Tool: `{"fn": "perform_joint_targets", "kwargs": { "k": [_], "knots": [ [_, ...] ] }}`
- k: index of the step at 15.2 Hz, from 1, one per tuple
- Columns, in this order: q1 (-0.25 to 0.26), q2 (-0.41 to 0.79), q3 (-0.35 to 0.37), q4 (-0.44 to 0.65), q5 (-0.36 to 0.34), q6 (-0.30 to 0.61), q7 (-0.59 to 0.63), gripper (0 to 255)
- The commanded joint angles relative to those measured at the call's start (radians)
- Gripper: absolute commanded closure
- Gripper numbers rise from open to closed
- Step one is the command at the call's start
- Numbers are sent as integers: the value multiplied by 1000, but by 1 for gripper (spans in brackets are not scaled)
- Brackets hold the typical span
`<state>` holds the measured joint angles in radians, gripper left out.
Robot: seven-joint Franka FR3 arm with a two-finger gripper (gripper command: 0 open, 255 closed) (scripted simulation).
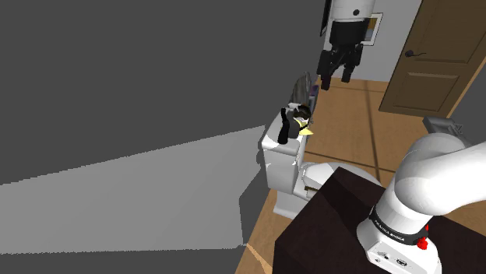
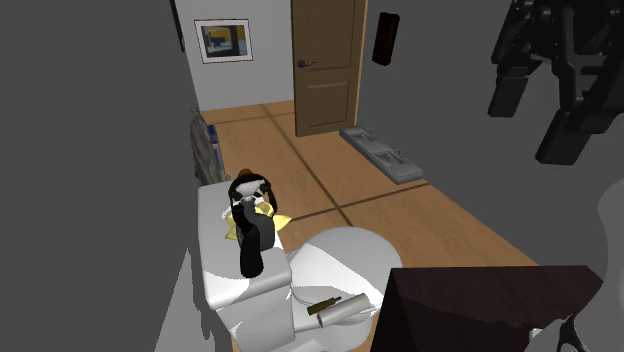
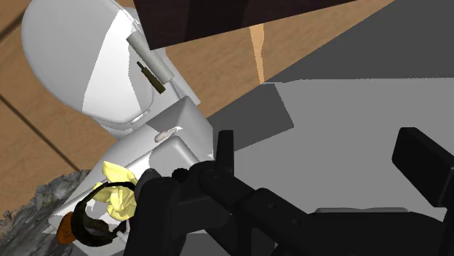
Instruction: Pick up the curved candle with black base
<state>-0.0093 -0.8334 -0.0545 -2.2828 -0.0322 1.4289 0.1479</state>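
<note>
Curved candle with black base standing on the toilet tank, yellow thing right beside it, jaws hanging well above, spread apart, holding nothing

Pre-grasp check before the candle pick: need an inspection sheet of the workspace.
Surface: white toilet tank lid, partly bare.
Job's things: curved black candle on the tank lid, not held.
Clutter: yellow item next to the candle; grey roll lying on the toilet seat cover.
Grippers: gripper open, in the air above the tank, apart from the candle.
Cables: nothing seen.
Surroundings: wood floor, shut brown door, framed picture on the wall.
</note>
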Motion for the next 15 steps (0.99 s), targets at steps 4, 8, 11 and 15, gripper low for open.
{"fn": "perform_joint_targets", "kwargs": {
  "k": [4, 8, 11, 15],
  "knots": [
    [-7, 6, -8, -89, -39, 122, -16, 0],
    [-21, 38, -23, -188, -92, 292, -32, 0],
    [-33, 82, -37, -247, -134, 425, -39, 0],
    [-55, 168, -58, -302, -194, 608, -41, 0]
  ]
}}
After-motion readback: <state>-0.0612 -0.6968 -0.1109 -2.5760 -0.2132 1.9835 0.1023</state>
